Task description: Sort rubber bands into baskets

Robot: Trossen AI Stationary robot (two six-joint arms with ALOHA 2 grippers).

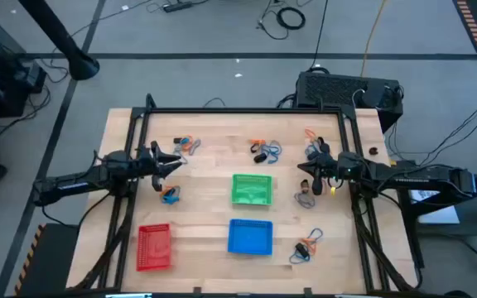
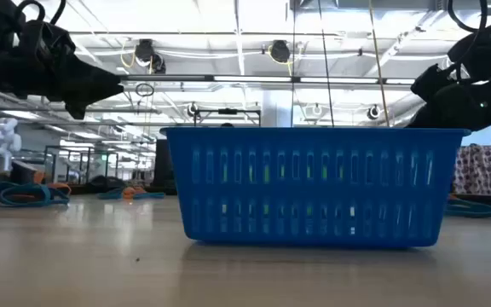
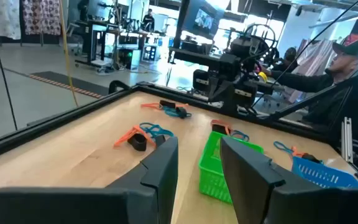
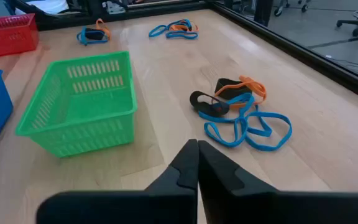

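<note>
Left gripper (image 3: 197, 168): fingers parted, nothing between them, hanging above the table's left side. Right gripper (image 4: 197, 163): fingers pressed together, empty, over the right side.

Baskets look empty: green basket (image 1: 252, 189) centre, blue basket (image 1: 249, 237) nearer, red basket (image 1: 154, 247) near-left. No band sorted yet, so I'd say we're at the approach before a first pick.

Rubber bands lie in mixed orange/blue/black clumps:
- far-centre clump (image 1: 266, 150), which the right wrist view faces
- far-left clump (image 1: 186, 145)
- left clump (image 1: 170, 194), near the left gripper
- right clump (image 1: 306, 197), beside the right gripper
- far-right clump (image 1: 315, 149)
- near-right clump (image 1: 306, 246)

Next: the right gripper has to open before any pick. The left one is ready, so I'd take it down on the left clump. Loops overlap, so pinch one strand at the edge, or several colours will probably lift together.
</note>
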